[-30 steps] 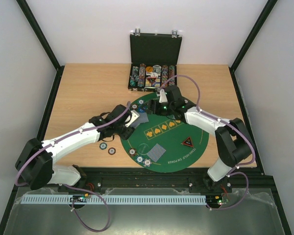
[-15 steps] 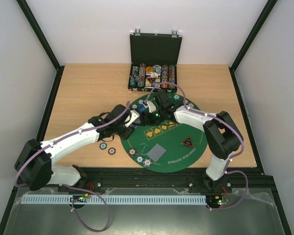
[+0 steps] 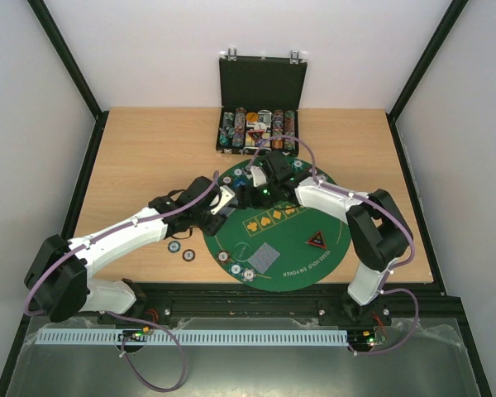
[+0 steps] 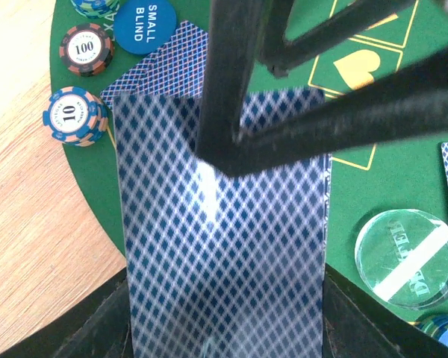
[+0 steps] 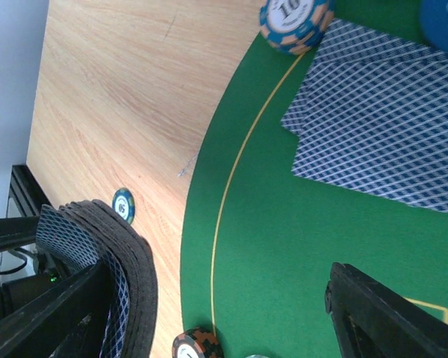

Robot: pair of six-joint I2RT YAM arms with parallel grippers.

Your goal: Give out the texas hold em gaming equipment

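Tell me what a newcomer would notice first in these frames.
A round green poker mat fills the near middle of the table. Over the mat's far-left edge, the left gripper is shut on a deck of blue-backed cards, and the open right gripper hovers just above it. At the far edge, a black case stands open, showing rows of chips.

The cards point(image 4: 224, 246) carry a blue-and-white diamond lattice. The round mat point(image 3: 293, 244) is green with yellow suit marks. One chip point(image 4: 75, 115) is blue, striped orange. The button point(image 4: 145, 24) is blue, lettered white. The tabletop point(image 3: 149, 157) is pale wood grain.
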